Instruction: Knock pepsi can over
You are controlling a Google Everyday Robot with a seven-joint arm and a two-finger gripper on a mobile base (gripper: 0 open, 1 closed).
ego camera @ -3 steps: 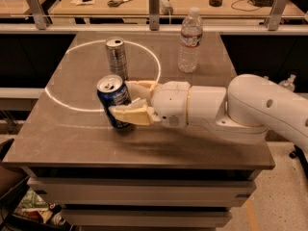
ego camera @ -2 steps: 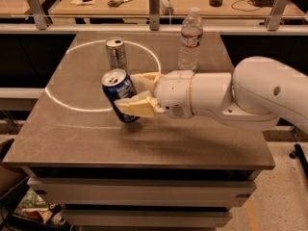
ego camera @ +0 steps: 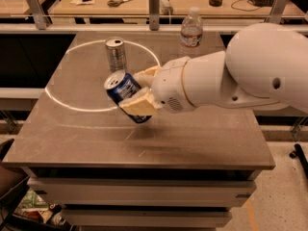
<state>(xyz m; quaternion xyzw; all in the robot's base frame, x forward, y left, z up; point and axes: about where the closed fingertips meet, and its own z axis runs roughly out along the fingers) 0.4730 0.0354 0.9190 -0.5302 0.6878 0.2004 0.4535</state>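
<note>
The worktop (ego camera: 207, 138) is a grey slab. A slim silver can (ego camera: 115, 53) stands upright toward its far side and serves here as the reference mark; neither has shifted over the last second.

The arm (ego camera: 250, 73) is a white limb entering from the right of the silver can. Its bulky joint now sits higher and closer to the camera than a second ago, and the forearm runs almost level. The wrist has rolled, so the tool points back toward the silver can and slightly downward.

The gripper (ego camera: 133, 90) hangs just in front of the silver can and a little to its right, above the worktop.

The water bottle (ego camera: 191, 32) stands upright, well to the right of the silver can and apart from the arm's working end. It is unmoved.

The pepsi can (ego camera: 124, 86) is just in front of the silver can without touching it. A second ago it stood close to upright; it now leans steeply, with its silver top swung to the left and its base to the right. Whether the base rim touches the worktop cannot be told. The tipping appears well advanced but unfinished, since the can is not yet lying on its side.

The fingers (ego camera: 139, 106) are tan and closed on the pepsi can, one behind the body and one in front. The can probably cannot fall flat until this hold is eased or the roll is carried further.
</note>
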